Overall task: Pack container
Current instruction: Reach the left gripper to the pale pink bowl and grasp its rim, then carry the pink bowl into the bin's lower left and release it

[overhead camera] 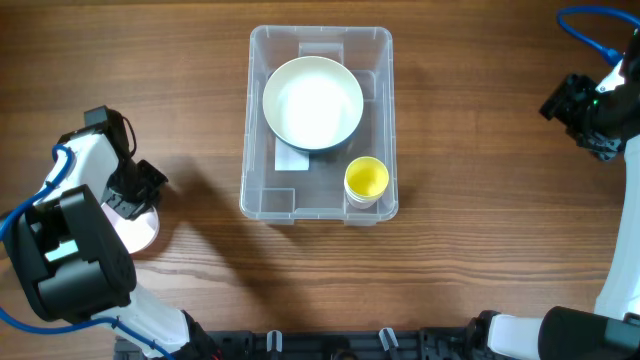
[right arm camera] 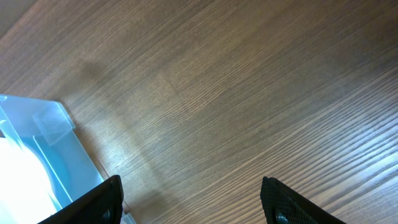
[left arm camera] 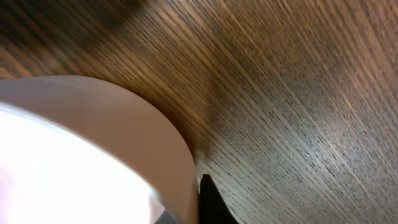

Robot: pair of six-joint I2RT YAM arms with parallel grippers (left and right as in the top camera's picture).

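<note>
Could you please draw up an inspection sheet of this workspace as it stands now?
Surface: wooden table, dark grain.
Job's things: container mid-table, holding a white bowl and a yellow cup; pale bowl on the table to its left.
Clutter: nothing seen.
Grippers: left gripper at the pale bowl's rim, grip unclear; right gripper open, empty, above the table right of the container.
Cables: right blue cable and left blue cable, each by its arm.
Surroundings: dark frame along the near edge.
</note>
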